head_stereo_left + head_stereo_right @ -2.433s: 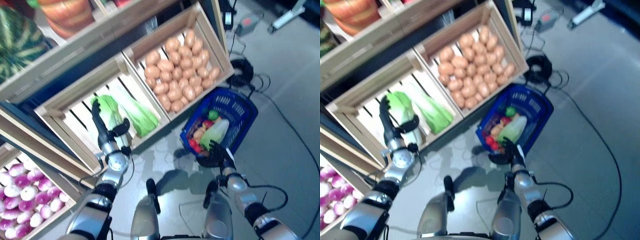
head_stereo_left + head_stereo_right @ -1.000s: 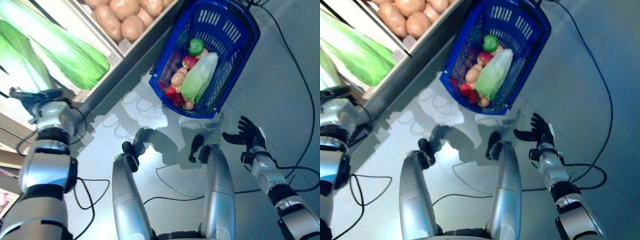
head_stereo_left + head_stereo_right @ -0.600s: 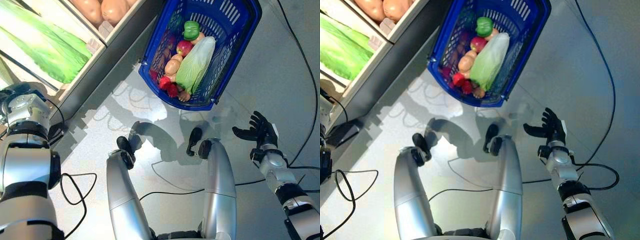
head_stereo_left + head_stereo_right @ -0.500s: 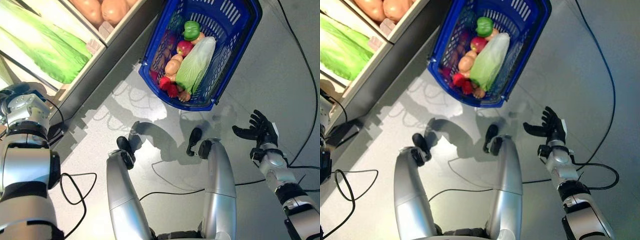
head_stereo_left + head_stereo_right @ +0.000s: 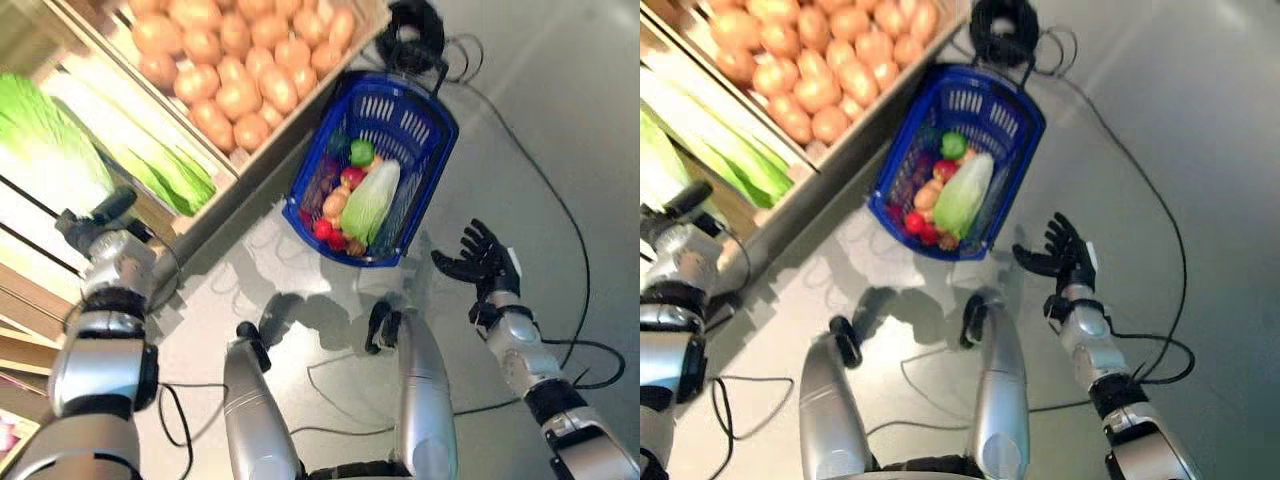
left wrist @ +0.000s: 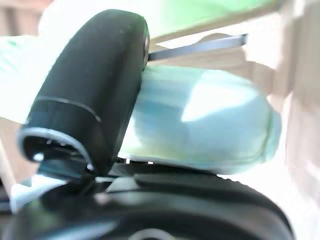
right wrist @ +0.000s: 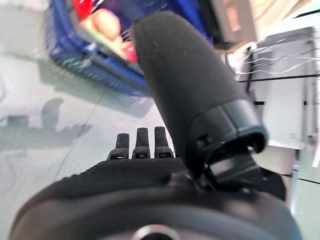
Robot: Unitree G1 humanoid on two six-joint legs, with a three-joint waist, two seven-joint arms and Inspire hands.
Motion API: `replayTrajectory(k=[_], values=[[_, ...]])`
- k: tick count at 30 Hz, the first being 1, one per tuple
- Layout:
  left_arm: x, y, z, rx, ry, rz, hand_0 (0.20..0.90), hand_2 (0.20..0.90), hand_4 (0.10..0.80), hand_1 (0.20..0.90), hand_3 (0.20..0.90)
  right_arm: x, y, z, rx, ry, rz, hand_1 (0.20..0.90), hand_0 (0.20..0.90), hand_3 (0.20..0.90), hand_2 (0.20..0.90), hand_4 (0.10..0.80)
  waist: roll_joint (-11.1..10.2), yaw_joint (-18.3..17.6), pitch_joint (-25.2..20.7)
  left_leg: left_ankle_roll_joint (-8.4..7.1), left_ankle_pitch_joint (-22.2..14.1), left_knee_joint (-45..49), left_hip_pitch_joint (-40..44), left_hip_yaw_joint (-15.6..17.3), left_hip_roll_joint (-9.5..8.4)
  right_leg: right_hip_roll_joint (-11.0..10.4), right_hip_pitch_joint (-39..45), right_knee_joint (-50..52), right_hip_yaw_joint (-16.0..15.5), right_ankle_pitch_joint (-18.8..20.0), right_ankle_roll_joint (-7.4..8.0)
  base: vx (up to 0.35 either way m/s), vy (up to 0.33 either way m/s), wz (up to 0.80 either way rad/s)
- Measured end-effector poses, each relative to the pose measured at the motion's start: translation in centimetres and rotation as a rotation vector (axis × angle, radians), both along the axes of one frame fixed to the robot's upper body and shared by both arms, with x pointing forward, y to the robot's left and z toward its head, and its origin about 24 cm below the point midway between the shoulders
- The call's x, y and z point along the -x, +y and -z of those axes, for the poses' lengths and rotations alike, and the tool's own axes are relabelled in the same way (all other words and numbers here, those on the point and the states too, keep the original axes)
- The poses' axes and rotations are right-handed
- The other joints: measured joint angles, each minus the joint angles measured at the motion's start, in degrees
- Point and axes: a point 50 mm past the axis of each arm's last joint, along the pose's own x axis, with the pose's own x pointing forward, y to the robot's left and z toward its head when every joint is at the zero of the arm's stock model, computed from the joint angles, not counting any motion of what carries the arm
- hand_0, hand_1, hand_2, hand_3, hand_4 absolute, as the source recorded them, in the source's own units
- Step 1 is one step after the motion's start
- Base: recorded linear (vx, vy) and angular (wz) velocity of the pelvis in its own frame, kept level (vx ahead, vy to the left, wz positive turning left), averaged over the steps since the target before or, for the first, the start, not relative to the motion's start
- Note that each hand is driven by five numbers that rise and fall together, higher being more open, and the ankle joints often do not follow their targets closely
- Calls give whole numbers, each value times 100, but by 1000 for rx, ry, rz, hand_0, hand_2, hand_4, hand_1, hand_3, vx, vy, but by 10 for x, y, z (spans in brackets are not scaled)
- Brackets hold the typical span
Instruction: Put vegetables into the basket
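A blue basket [image 5: 412, 110] stands on the floor below the shelf. It holds a pale cabbage [image 5: 368, 203], a green pepper [image 5: 361, 152], a potato and some red vegetables. My right hand [image 5: 482, 262] hovers to the right of the basket, open and holding nothing, clear of the rim. The right wrist view shows its thumb [image 7: 190, 85] with the basket [image 7: 90, 55] beyond. My left hand [image 5: 92, 222] is at the front edge of the cabbage crate. In its wrist view the thumb [image 6: 95, 90] lies against a pale green cabbage [image 6: 200, 120].
A wooden crate of potatoes [image 5: 240, 60] sits to the left of the basket. Beside it, a slatted crate holds leafy cabbages [image 5: 170, 170]. A coil of black cable [image 5: 410, 25] lies behind the basket. Grey floor stretches to the right.
The camera has moved, so less of the crates shows. The right hand, at the basket 2.4 s ago, now hangs open to its right. The left hand stays by the cabbage crate.
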Motion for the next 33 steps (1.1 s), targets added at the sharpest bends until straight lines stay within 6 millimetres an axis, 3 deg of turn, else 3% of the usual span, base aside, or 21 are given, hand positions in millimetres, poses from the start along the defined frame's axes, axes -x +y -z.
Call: replayTrajectory(k=[4, 8, 14, 17, 18, 20, 24, 28, 33], values=[[20, -12, 30, -47, -11, 3, 300, 300, 400, 300, 300, 14, 5, 8, -44, -6, -1, 900, 900, 900, 900, 800, 114, 109, -30, -1, 195, -794, 972, 67, -139, -83, 882, -441, -205, -99, 64, 163, -83, 14], [40, -31, 56, -124, -5, -9, 300, 300, 400, 300, 300, 21, 11, 9, -65, -26, -80, 900, 900, 900, 900, 800, 378, 210, -137, -22, 488, -1614, 1711, 167, -252, -108, 1551, -918, -443, -9, 150, 95, -95, 11], [54, -65, 75, -265, 1, 52, 300, 300, 400, 300, 300, 35, 22, 19, -121, -23, -307, 900, 900, 900, 900, 800, 728, 393, -333, -68, 895, -2694, 2765, 474, -298, 17, 2616, -1744, -764, 142, 351, 144, -104, 15], [58, -81, 82, -342, 28, 148, 300, 300, 400, 300, 300, 45, 34, 30, -207, 12, -435, 900, 900, 900, 900, 800, 817, 453, -721, -21, 1043, -3138, 3099, 586, -359, 52, 2992, -2149, -903, 245, 463, 119, -102, 17], [58, -91, 87, -389, 46, 235, 300, 300, 400, 300, 300, 51, 46, 38, -255, 50, -531, 900, 900, 900, 900, 800, 847, 478, -1060, 0, 1088, -3362, 3320, 643, -413, 73, 3280, -2456, -940, 339, 565, 61, -135, 17], [53, -107, 85, -454, 36, 351, 300, 300, 400, 300, 300, 56, 60, 44, -333, 88, -634, 900, 900, 900, 900, 800, 840, 555, -1476, 50, 1125, -3560, 3438, 652, -490, 77, 3528, -2834, -1047, 490, 676, 68, -126, 18], [46, -132, 73, -620, -5, 533, 300, 300, 400, 300, 300, 61, 81, 50, -490, 131, -717, 900, 900, 900, 900, 800, 804, 697, -1806, 101, 1129, -3800, 3698, 643, -575, 163, 3975, -3486, -1066, 792, 830, 84, -104, 9], [45, -145, 71, -726, -1, 653, 300, 300, 400, 300, 300, 64, 102, 51, -631, 151, -759, 900, 900, 900, 900, 800, 731, 751, -1946, 170, 1141, -3988, 3908, 643, -614, 278, 4403, -4136, -1091, 1103, 911, 53, -87, 5], [45, -156, 75, -869, 47, 820, 300, 300, 400, 300, 300, 61, 117, 39, -784, 83, -782, 900, 900, 900, 900, 800, 651, 764, -2047, 253, 1203, -4202, 4049, 641, -692, 401, 4805, -4944, -1100, 1551, 979, 45, -62, 1]])
